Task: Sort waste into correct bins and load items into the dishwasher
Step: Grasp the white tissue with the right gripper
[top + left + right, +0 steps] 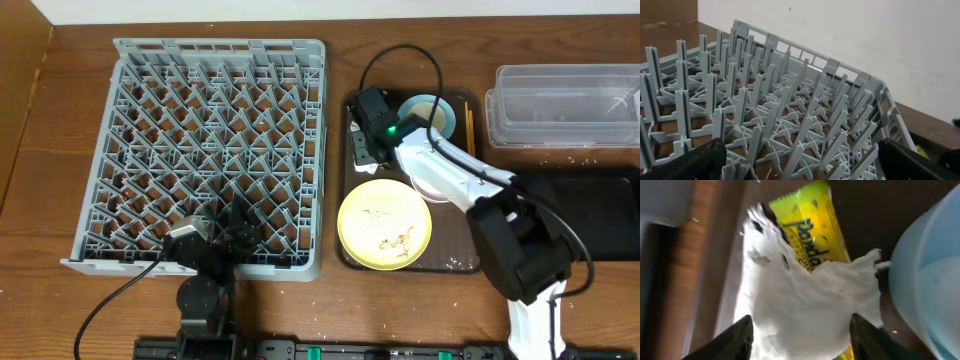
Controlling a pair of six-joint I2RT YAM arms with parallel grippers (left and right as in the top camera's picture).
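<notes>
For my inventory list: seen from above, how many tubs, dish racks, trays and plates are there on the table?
Tubs: 2 (clear tub, black tub)
Dish racks: 1 (grey dish rack)
Trays: 1 (dark-brown tray)
Plates: 1 (yellow plate)
Total: 5

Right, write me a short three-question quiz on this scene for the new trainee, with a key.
1. True or false: the grey dish rack already holds a dish.
2. Pick one. Between the fingers of the right gripper lies: A, a fork; B, the white paper napkin; C, a sponge.
3. Short answer: what colour is the plate that carries the food crumbs?

Key: 1 false; 2 B; 3 yellow.
</notes>
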